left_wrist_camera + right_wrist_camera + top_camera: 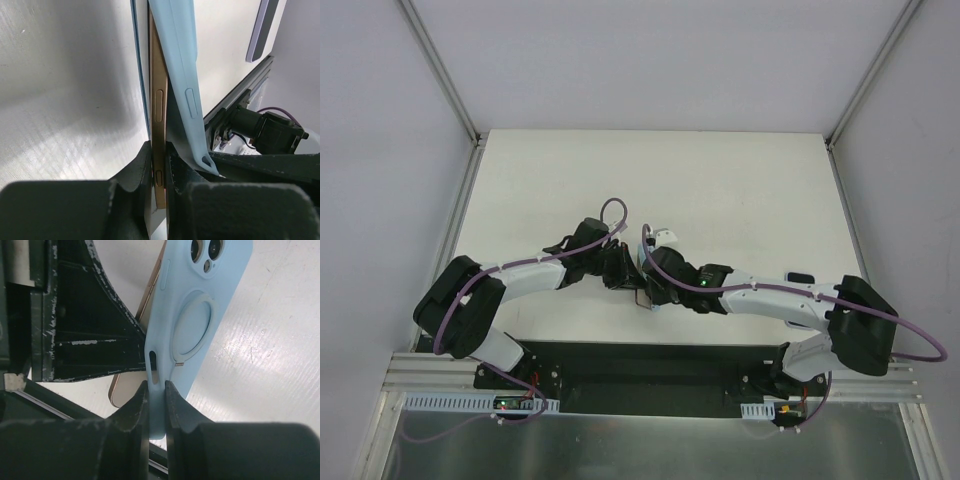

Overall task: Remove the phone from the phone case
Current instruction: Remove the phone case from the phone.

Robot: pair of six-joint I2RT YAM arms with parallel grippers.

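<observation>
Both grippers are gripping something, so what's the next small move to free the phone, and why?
Probably the right gripper should peel the light blue case a little further away while the left gripper holds steady. The left is shut on the edge of the gold phone, and the right is shut on the case, which already splays off the phone near the fingers.

gold-edged phone [159, 110] on edge, pale blue phone case [200, 325] with round ring, peeled partly off it

You had the top camera looking down from behind over the whole table [720, 170]. Both wrist cameras sat close, sharing the phone case [210, 315].
</observation>
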